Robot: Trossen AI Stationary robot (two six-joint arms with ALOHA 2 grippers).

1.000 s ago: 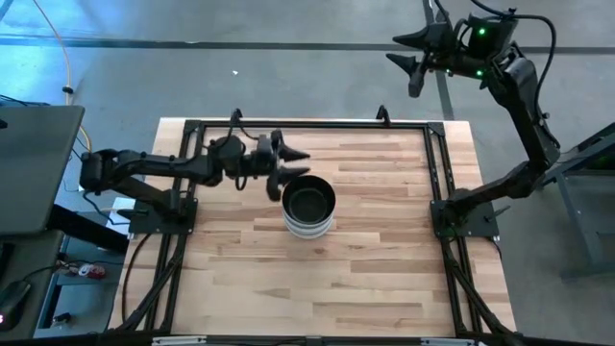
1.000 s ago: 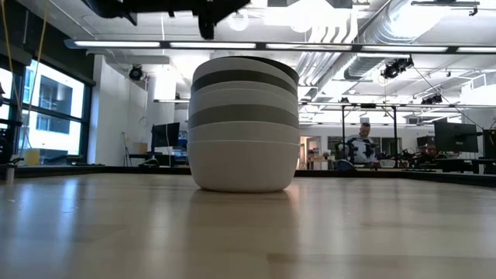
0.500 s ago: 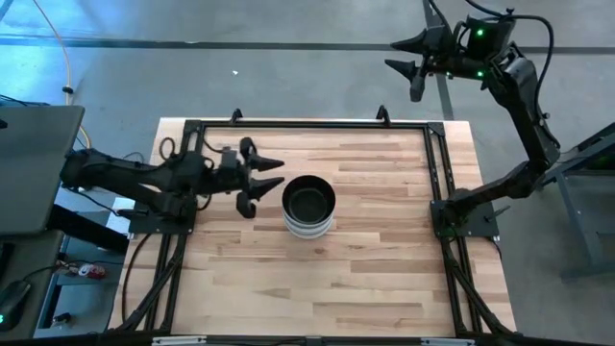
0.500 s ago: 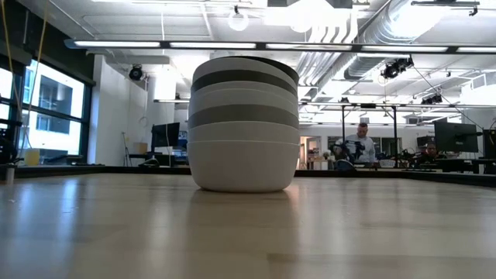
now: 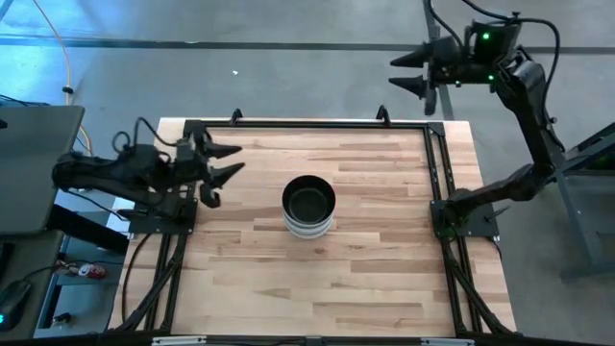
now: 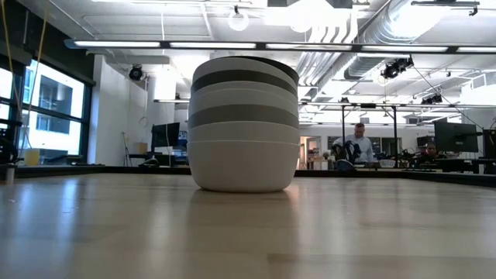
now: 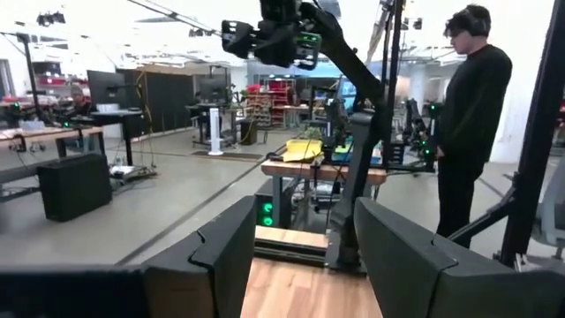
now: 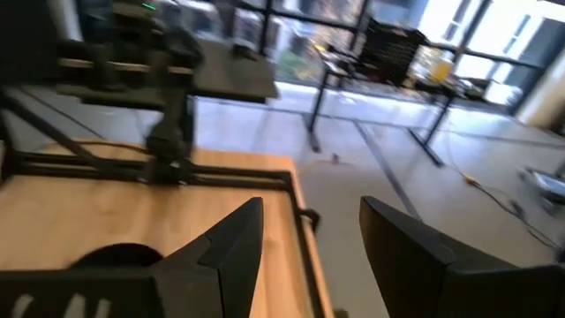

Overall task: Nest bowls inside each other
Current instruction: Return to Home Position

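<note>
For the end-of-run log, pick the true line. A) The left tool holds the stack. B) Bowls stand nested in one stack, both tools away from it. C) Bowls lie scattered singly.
B: the bowls form one stack, with the left tool and right tool both open and apart from it.

White at the base of the stack of bowls (image 6: 243,124), then grey, white, darker grey, white again. From above, the top bowl (image 5: 308,199) reads black. The desk (image 5: 365,279) is pale wood in striped planks, with a black frame (image 5: 307,125). A green light (image 5: 483,37) glows on the dark right arm (image 5: 528,96).
</note>
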